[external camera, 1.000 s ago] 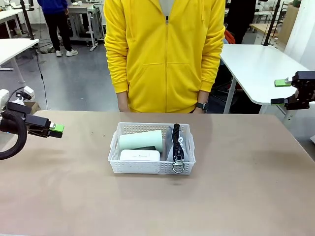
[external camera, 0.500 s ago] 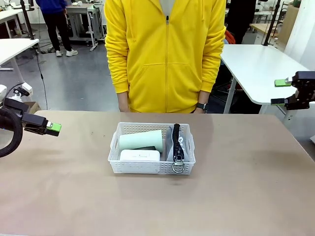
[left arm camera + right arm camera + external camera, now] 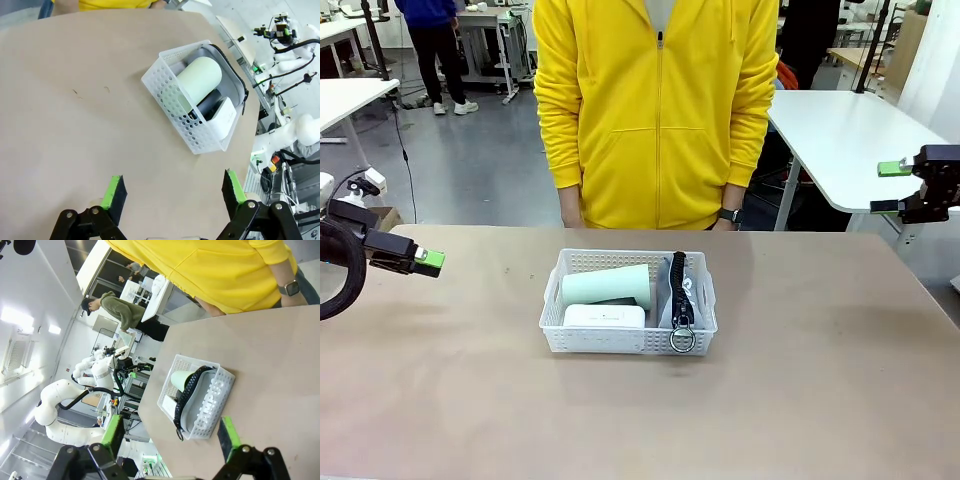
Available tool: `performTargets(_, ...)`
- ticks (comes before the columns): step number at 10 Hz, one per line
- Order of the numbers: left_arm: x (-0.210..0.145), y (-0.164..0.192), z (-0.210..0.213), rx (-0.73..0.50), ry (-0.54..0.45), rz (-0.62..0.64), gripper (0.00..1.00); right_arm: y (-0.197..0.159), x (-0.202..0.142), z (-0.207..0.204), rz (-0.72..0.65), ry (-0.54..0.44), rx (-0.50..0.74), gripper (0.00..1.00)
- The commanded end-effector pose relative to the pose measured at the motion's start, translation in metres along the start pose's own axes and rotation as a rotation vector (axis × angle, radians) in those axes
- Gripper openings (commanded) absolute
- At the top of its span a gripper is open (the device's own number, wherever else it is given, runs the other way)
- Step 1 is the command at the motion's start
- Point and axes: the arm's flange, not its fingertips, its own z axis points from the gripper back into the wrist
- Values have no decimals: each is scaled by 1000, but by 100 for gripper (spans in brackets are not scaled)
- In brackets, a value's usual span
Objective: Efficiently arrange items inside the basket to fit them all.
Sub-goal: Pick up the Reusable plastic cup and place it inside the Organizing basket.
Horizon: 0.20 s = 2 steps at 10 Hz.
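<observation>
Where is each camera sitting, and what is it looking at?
Front view: between the arms, looking across the table at the person; left gripper and right gripper show at the edges.
Left wrist view: over the table, looking down past its open fingers.
Right wrist view: rolled sideways, past its open fingers.
All share the basket.

A grey floor [image 3: 470,170] runs behind the tan surface [image 3: 640,420]. White tables [image 3: 840,140] stand right and left. Bright lights [image 3: 12,315] line the white wall [image 3: 45,285].
</observation>
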Motion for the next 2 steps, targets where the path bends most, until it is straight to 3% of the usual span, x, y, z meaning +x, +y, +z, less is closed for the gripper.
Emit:
performTargets(1,1,-3,2,9,9,12,100,2,0,2,9,8,1,100)
performTargets(2,1,-3,2,9,9,12,100,2,0,2,9,8,1,100)
